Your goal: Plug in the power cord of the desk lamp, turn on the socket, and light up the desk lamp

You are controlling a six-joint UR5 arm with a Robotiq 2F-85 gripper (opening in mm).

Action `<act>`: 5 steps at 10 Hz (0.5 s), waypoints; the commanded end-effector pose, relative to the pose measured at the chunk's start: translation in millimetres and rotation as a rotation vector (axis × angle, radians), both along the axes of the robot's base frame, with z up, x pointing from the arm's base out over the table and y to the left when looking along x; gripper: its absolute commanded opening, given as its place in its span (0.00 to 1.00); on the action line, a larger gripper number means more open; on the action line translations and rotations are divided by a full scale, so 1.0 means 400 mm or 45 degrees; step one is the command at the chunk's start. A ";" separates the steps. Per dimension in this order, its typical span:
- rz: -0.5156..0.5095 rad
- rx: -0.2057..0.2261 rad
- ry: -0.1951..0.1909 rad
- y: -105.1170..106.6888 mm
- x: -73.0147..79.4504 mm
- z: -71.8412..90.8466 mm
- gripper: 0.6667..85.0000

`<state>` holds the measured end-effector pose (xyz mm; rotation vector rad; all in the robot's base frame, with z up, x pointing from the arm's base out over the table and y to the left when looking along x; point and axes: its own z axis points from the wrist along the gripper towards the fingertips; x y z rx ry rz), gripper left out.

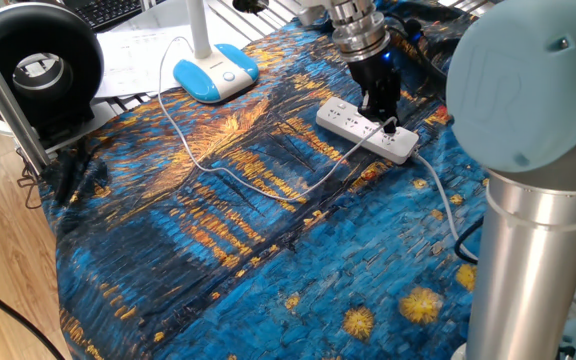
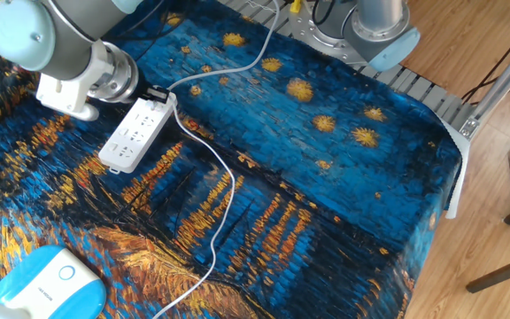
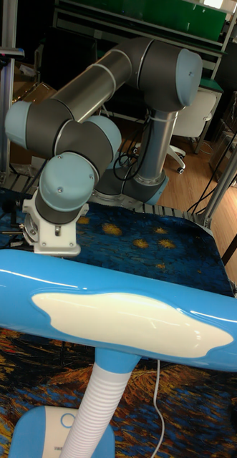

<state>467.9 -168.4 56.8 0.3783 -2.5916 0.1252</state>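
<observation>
Tall fixed view puts the light-blue lamp head with its white panel nearest, above the ribbed white stem and flat blue base of the one desk lamp [image 3: 125, 325].

One fixed view, taking the long white rectangular power strip socket [image 1: 366, 129] as landmark: it lies flat on the blue-and-orange painted tablecloth [image 1: 238, 250], its long axis running from upper left to lower right. A thick white cable [image 1: 443, 205] leaves its lower-right end. One thin white power cord [image 1: 218, 168] runs from the lamp base [image 1: 215, 73], which stands well to the socket's upper left, curves across the cloth and reaches the socket's top face near the right end. The black two-finger gripper [image 1: 381, 110] points down at a slant on that same end, its tips at the socket's surface; whether the fingers are spread or pinching the plug cannot be told. Farther left of the socket stands one black round fan-like device [image 1: 38, 68].
</observation>
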 end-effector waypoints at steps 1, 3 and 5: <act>-0.015 0.006 0.016 0.002 -0.008 0.000 0.01; -0.014 -0.009 0.054 -0.007 -0.026 0.009 0.01; -0.042 0.005 0.041 0.014 -0.018 0.015 0.01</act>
